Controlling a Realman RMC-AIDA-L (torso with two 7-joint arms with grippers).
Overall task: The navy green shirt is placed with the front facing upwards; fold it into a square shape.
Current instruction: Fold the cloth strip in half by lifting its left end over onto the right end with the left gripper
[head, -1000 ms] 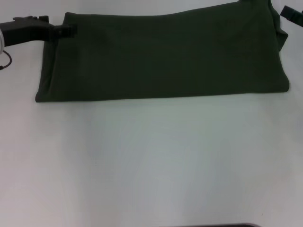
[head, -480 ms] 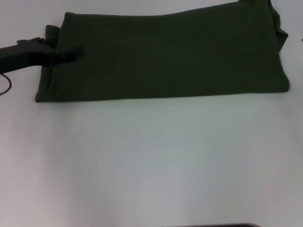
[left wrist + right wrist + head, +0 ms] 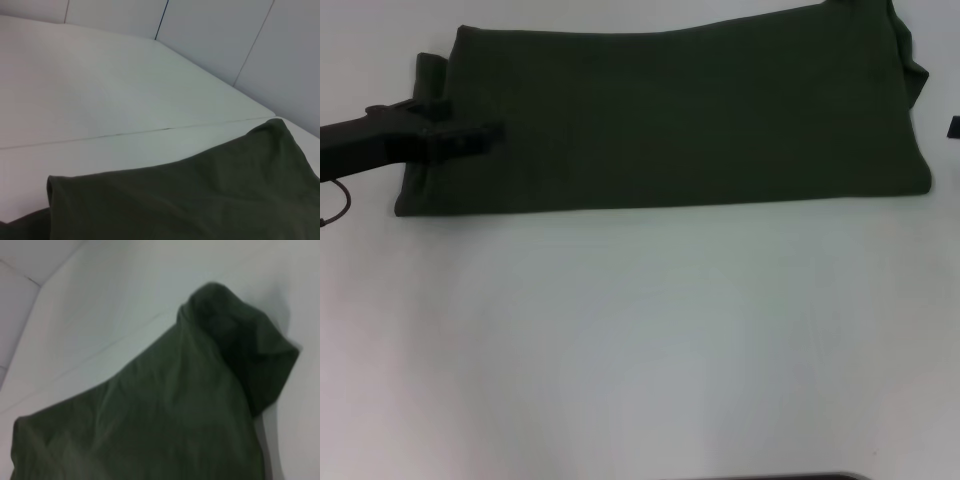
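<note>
One long band is what the navy green shirt (image 3: 670,115) amounts to at this point: it lies folded on the far part of the white table (image 3: 640,350), its long axis running left to right, and neither lettering nor collar shows. Judging by that shape, the lengthwise folds are done and what remains is to bring one short end over toward the other to make a square. The left gripper (image 3: 485,133) is the nearer tool for that; it reaches in low from the left edge of the scene, roughly along the shirt's long axis, with its tip over the cloth just inside the left short end, about midway between the far and near edges. Its dark fingers blend into the dark fabric, so I cannot tell whether they are parted or pinched on a layer, though they appear to sit at cloth height. The left wrist view shows only the shirt's surface and table beyond it. Only a dark sliver at the right edge of the scene marks the right gripper (image 3: 954,127), apart from the shirt's right end.
</note>
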